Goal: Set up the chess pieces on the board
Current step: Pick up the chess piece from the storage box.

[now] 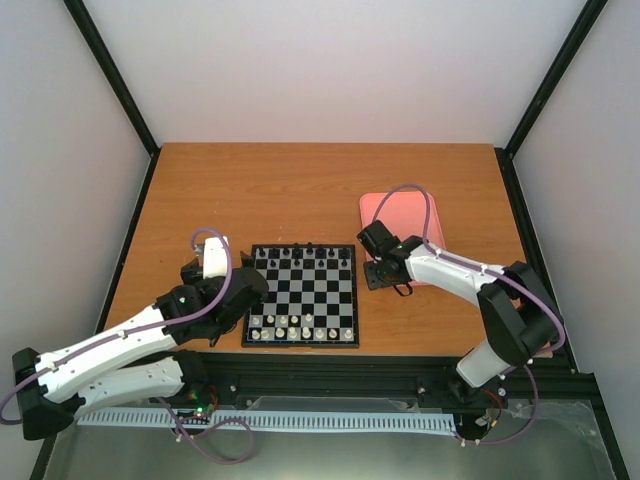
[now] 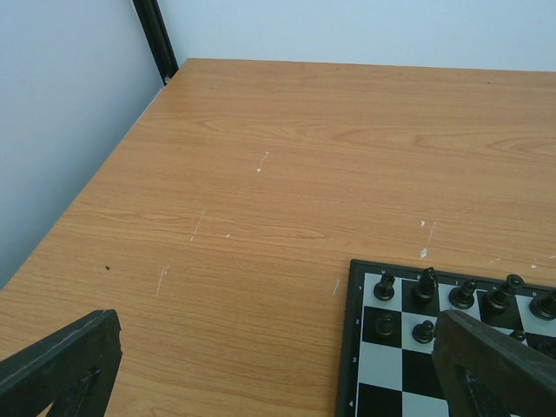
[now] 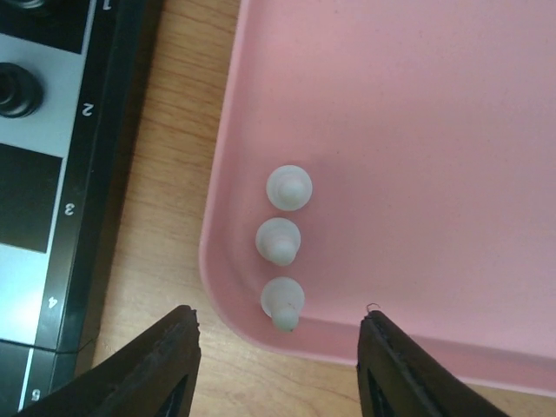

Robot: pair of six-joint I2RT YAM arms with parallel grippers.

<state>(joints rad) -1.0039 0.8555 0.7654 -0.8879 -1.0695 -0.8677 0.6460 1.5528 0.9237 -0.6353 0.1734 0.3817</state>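
Observation:
The board lies at the table's near middle, black figures on its far rows, several cream-white chess pieces on its near rows. In the right wrist view three cream-white pieces stand in a column in the near-left corner of the pink tray; the nearest one leans by the rim. My right gripper is open and empty, just short of that piece, fingers either side. My left gripper is open and empty over bare wood left of the board's corner.
The pink tray sits right of the board, partly under the right arm. Black frame posts stand at the table's far corners. A black rail runs along the table's near edge.

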